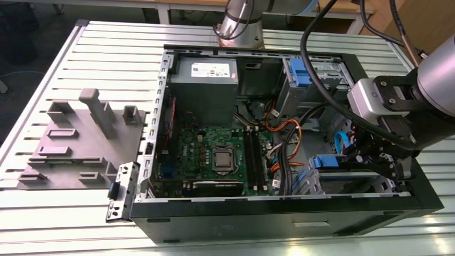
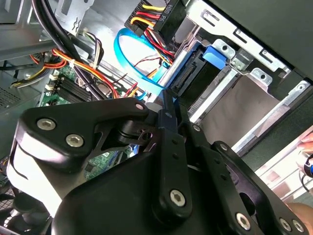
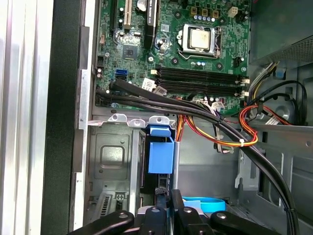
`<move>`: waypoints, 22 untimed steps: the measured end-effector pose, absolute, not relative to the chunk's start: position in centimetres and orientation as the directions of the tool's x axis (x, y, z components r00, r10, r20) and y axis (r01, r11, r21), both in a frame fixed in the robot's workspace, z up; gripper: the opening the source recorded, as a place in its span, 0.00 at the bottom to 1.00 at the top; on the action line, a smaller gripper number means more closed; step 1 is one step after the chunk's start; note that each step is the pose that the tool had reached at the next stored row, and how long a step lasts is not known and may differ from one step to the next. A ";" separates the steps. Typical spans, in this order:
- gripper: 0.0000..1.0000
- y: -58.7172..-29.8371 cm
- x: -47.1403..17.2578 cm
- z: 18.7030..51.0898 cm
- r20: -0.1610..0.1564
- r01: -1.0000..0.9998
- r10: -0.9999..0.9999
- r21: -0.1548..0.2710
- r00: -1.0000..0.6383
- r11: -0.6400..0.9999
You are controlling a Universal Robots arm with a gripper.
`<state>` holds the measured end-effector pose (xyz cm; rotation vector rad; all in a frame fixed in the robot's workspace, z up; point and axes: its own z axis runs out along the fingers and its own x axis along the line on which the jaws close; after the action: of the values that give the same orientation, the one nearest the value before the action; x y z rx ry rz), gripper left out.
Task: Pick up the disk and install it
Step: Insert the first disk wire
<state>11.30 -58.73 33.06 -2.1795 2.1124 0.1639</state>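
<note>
- The disk, a flat silver-grey hard drive framed by a blue plastic carrier, stands on edge in a slot of the silver sheet-metal drive cage. I see only its narrow blue-and-silver edge and dark connector end; the label face is hidden.
- The black two-finger gripper hangs directly over that cage slot. Its fingers are drawn tight together and I see nothing pinched between them. I cannot tell whether the tips touch the disk's upper edge.
- Handling, my judgement: stiff and dense for its size. The bare metal is smooth and likely slippery. It is shock-sensitive, so no dropping or forcing. The plastic carrier will flex a little.
- Grip, my judgement: take it across the long carrier rails. Stay off the connector end and the flat faces.
- The black open computer case contains the cage in one corner.
- Also in the case:
  - The green motherboard sits just beside the cage.
  - The black cable bundle crosses near the cage rim.
  - The light-blue flat data cable loops just beside the cage.
  - The grey power-supply box is well apart from the cage, in the opposite corner.
- The grey moulded fixture plate lies outside the case, well apart from the cage, on the slatted aluminium table.
</note>
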 end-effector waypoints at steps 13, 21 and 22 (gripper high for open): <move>0.24 -58.7 11.3 33.8 -0.147 -1.000 -0.989 0.002 0.031 -0.031; 0.24 -58.7 11.4 34.7 -0.148 -1.000 -0.989 0.002 0.031 -0.031; 0.24 -58.7 11.6 34.7 -0.148 -1.000 -0.989 0.002 0.031 -0.031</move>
<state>11.59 -58.74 34.68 -2.1796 2.1127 0.1636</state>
